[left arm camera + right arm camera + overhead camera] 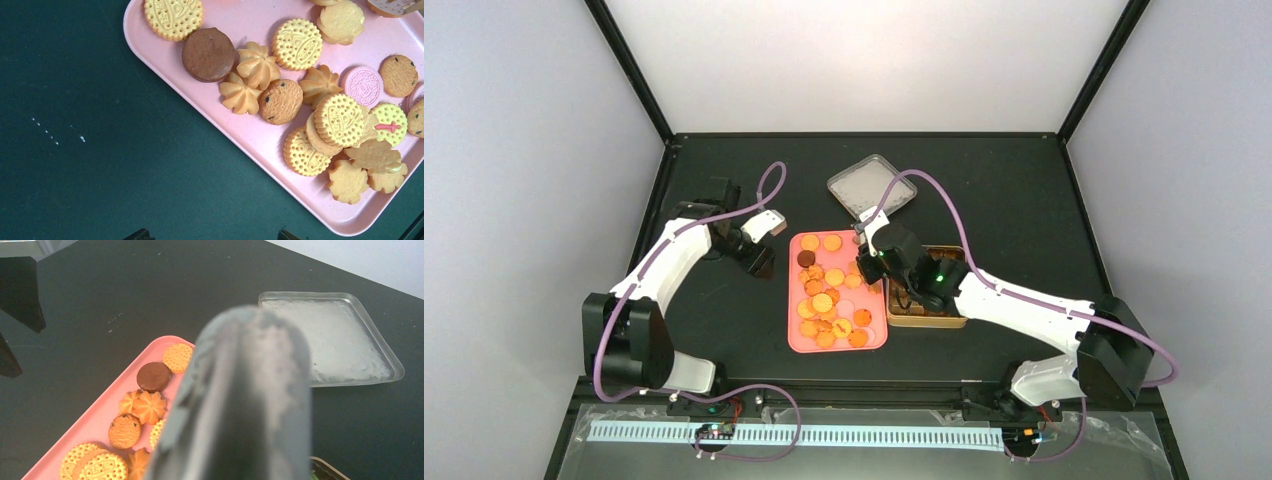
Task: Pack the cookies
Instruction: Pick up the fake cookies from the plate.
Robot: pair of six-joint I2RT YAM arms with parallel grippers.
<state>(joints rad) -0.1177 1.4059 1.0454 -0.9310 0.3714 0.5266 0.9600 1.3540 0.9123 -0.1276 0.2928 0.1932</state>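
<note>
Black tabletop [1004, 200]: pink tray [250, 20] of golden, brown, pink, green cookies [296, 44]; left claw [762, 264] released, right claw [867, 248] unclear.

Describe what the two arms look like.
The left arm and right arm both have white shells over the long links and bulky black joint housings. A purple cable loops along each. The left one carries a white block at its wrist; the right shows a small green light.
</note>
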